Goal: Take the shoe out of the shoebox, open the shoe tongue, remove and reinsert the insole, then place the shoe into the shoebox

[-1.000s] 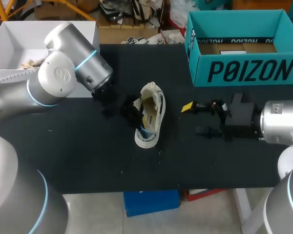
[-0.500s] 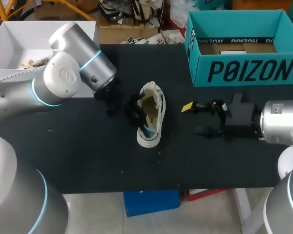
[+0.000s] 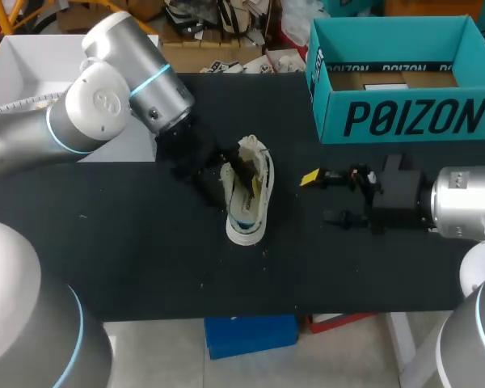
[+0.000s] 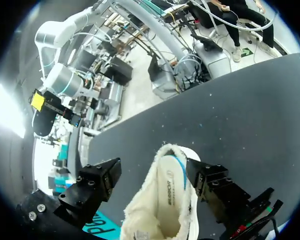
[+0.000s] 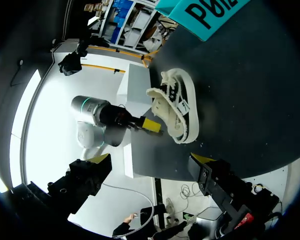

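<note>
A white sneaker (image 3: 248,202) lies on the black table (image 3: 145,259), opening turned up, toe toward the back edge. In the left wrist view the sneaker (image 4: 165,205) sits between the wide-spread fingers of my left gripper (image 4: 152,180), its fuzzy collar and pale insole in sight; one finger (image 4: 210,182) is close beside its side, the other stands apart. My left gripper (image 3: 225,174) is open over the shoe's tongue end. My right gripper (image 3: 323,197) stands open to the shoe's right, holding nothing. From the right wrist, the sneaker (image 5: 175,107) lies well ahead of that gripper (image 5: 152,175).
The teal shoebox (image 3: 400,117) stands open at the back right, seen also as the teal shoebox (image 5: 205,12) beyond the shoe. A white box (image 3: 32,65) sits at the back left under my left arm.
My left gripper has gone from shut at the shoe's opening to wide open, and the arm has risen a little. The shoe moved slightly. The right arm kept still.
</note>
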`<action>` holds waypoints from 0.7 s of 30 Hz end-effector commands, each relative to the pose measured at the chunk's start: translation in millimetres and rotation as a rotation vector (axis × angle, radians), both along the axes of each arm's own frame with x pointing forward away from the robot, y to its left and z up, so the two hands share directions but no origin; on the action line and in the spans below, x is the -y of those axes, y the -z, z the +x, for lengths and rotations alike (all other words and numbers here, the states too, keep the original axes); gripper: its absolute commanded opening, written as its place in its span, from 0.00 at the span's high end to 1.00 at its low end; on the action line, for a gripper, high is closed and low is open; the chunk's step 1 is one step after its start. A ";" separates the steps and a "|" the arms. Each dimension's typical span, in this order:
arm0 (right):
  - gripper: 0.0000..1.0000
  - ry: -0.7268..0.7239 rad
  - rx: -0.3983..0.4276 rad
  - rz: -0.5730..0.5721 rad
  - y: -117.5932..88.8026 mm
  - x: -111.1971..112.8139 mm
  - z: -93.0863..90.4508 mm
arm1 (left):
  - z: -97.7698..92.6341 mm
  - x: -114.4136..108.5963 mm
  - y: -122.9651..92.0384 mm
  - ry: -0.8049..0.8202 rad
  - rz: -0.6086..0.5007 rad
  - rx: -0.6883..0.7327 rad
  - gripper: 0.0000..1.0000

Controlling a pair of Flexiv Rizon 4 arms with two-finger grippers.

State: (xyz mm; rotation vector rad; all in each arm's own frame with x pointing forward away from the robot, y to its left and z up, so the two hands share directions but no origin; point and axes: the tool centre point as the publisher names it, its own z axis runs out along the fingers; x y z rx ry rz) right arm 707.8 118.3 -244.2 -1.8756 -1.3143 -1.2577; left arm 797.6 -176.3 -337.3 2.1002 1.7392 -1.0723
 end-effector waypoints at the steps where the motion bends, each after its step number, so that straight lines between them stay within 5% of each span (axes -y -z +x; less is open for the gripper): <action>1: 0.00 0.001 -0.001 -0.001 -0.1 -1.1 0.4 | -7.7 -7.8 -15.2 -0.002 0.080 0.064 0.92; 2: 0.00 0.001 -0.001 -0.001 -0.1 -1.1 0.4 | -8.0 -8.3 -13.5 0.007 0.106 0.084 1.00; 11: 0.00 0.001 -0.001 -0.001 -0.1 -1.1 0.4 | -12.7 -12.1 10.3 0.027 0.270 0.158 1.00; 21: 0.00 0.001 -0.001 -0.001 -0.1 -1.1 0.4 | -7.2 -15.4 35.3 0.003 0.307 0.126 1.00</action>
